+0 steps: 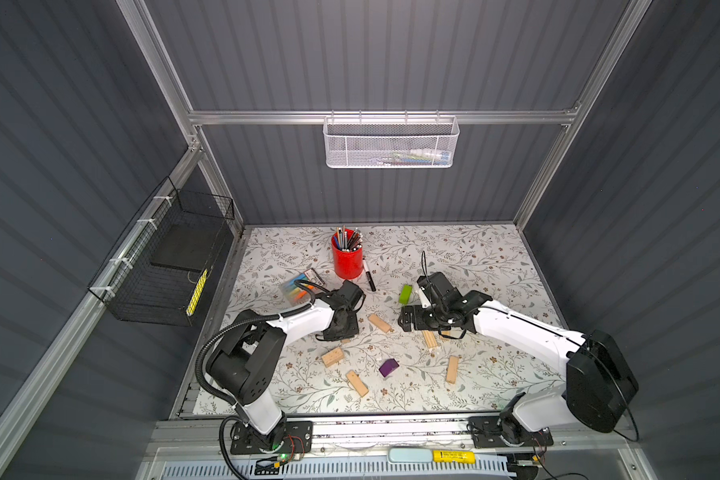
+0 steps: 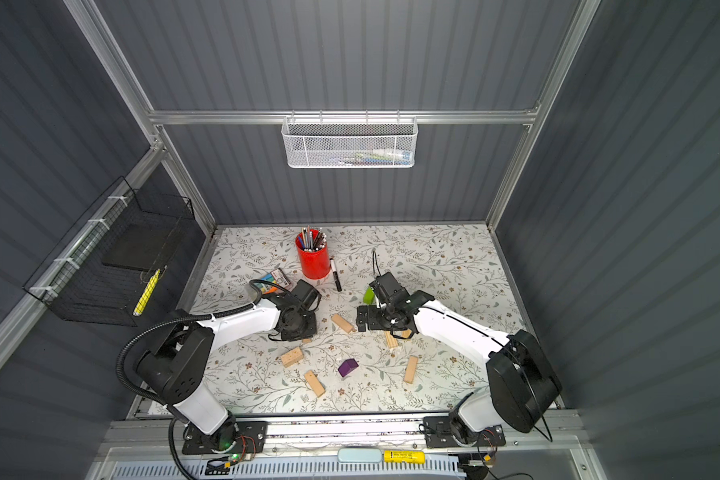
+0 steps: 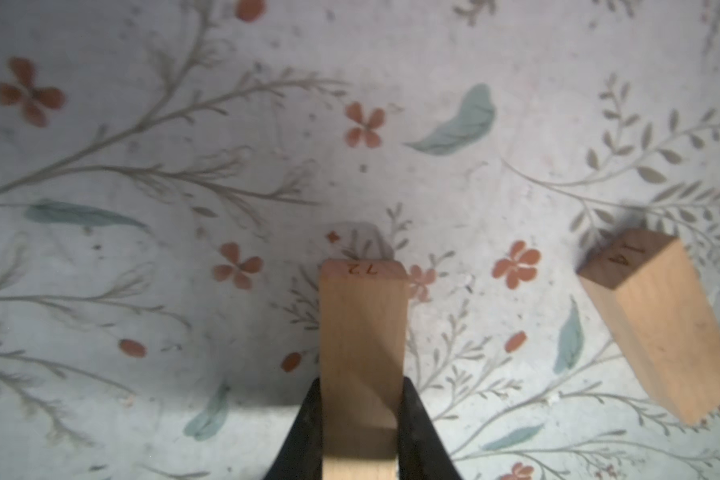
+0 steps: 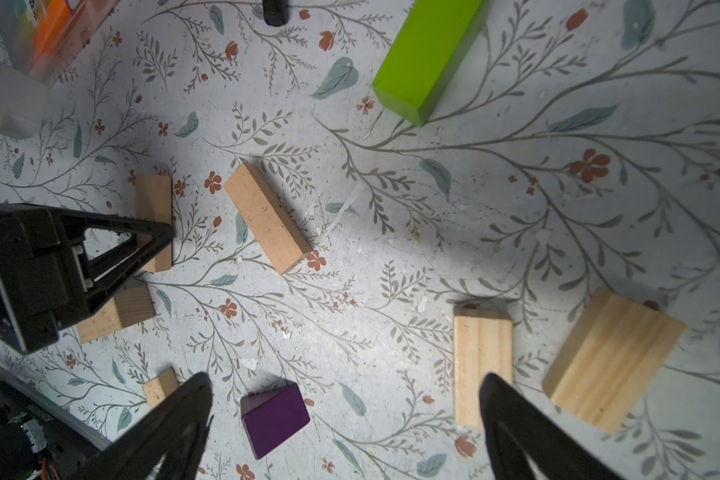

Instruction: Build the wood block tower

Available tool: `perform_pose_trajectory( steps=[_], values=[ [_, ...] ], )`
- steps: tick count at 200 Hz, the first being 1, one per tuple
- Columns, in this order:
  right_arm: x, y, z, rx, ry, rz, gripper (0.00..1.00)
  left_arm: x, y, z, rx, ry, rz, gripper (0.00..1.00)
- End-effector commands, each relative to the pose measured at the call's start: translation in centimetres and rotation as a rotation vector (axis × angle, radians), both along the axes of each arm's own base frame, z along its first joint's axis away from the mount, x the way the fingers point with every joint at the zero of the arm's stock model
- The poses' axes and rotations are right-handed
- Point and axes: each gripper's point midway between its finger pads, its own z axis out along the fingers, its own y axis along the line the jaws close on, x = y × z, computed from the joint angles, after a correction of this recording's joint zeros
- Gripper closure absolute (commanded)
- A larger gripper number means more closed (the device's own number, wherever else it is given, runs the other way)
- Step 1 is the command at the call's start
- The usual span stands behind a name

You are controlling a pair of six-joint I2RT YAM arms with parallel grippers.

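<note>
No wood block tower shows in any view; the blocks lie singly on the floral mat. My left gripper (image 3: 361, 382) is shut on a pale wood block (image 3: 362, 316) marked 72, low over the mat, and another wood block (image 3: 657, 328) lies beside it. In a top view the left gripper (image 1: 341, 328) hides its block. My right gripper (image 4: 346, 380) hangs open above the mat with nothing between its fingers, over the purple block (image 4: 275, 419) and near a wood plank (image 4: 481, 357). The lime-green block (image 1: 405, 294) lies behind the right gripper (image 1: 406, 318). Loose wood blocks (image 1: 379, 323) (image 1: 332, 356) (image 1: 452, 369) lie between the arms.
A red pencil cup (image 1: 347, 259) stands at the back middle with a black marker (image 1: 369, 276) beside it. A pack of highlighters (image 1: 300, 289) lies behind the left arm. A white mesh basket (image 1: 391, 143) hangs on the back wall, a black wire basket (image 1: 163, 257) on the left wall.
</note>
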Motion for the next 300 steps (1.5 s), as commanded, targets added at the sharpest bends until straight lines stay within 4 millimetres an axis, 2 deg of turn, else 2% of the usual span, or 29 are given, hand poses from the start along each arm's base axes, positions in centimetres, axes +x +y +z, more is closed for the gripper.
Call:
perform_pose_trajectory(
  steps=[1, 65, 119, 142, 178, 215, 268, 300],
  values=[
    [-1.0, -0.5, -0.6, 0.007, 0.048, -0.032, 0.01, -0.4, -1.5, 0.4, 0.005, 0.009, -0.080, 0.85],
    [-1.7, -1.5, -0.9, 0.066, 0.071, -0.088, 0.01, -1.1, -3.8, -0.1, 0.028, 0.011, -0.178, 0.85],
    [-1.8, -1.6, -0.4, 0.088, 0.052, -0.098, 0.01, -0.4, -4.0, -1.0, 0.073, 0.019, -0.144, 0.83],
    [-1.7, -1.6, -0.3, 0.094, 0.053, -0.099, 0.01, -0.4, -3.9, -1.3, 0.086, 0.029, -0.148, 0.80],
    [-1.6, -1.5, 0.1, 0.106, 0.042, -0.094, 0.01, -0.4, -4.0, -1.4, 0.081, 0.033, -0.148, 0.65],
    [-1.6, -1.6, 0.1, 0.107, 0.040, -0.086, 0.01, -0.2, -4.4, -0.9, 0.061, 0.025, -0.150, 0.61],
    [-1.6, -1.2, 0.8, 0.123, 0.022, -0.059, 0.01, -0.1, -4.2, -0.5, 0.068, 0.018, -0.141, 0.60],
    [-1.4, -1.1, 1.2, 0.111, 0.010, -0.031, 0.01, 0.2, -4.7, 0.6, 0.040, -0.005, -0.138, 0.54]
  ],
)
